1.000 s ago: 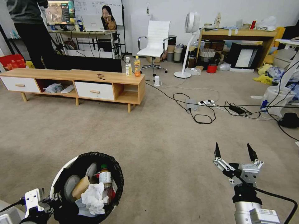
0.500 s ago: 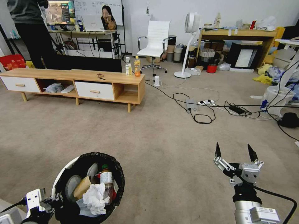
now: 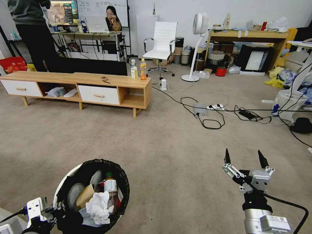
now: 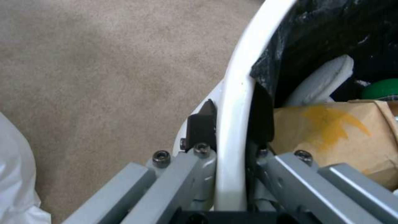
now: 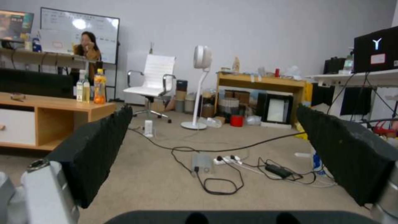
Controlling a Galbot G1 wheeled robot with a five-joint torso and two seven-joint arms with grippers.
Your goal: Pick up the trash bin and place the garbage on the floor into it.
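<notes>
Carpet (image 3: pixel 169 162), beige-grey and short-piled, spreads under everything I see. At my left, my left gripper (image 4: pixel 230 121) is clamped on the rim of the round white plastic trash bin (image 3: pixel 66 182), one black pad outside the white wall and the other inside against the black bag folded over the edge. The bin sits low and near me, in front of the long wooden cabinet (image 3: pixel 81 87) that stands farther back on the carpet. I cannot tell whether the bin rests on the carpet or hangs from my grip.

Inside the bin lies the garbage: a brown cardboard piece (image 3: pixel 85 195) lying near the middle, a crumpled white tissue (image 3: pixel 97 208) in front of it, a small clear bottle with a green cap (image 3: pixel 110 185) standing just beside them, and a pale round disc (image 3: pixel 75 191) tucked against the bag. From my left wrist the cardboard (image 4: pixel 331 130) shows a yellow stain and lies clear of my inner pad.

Farther back, on the right end of the cabinet top, a yellow-green drink bottle (image 3: pixel 134 70) and an orange drink bottle (image 3: pixel 143 69) stand upright side by side.

To the right, black cables and a power strip (image 3: pixel 208 110) trail across the carpet. My right gripper (image 3: pixel 244 159) hovers above bare carpet, well apart from the bin, fingers spread wide and holding nothing.
</notes>
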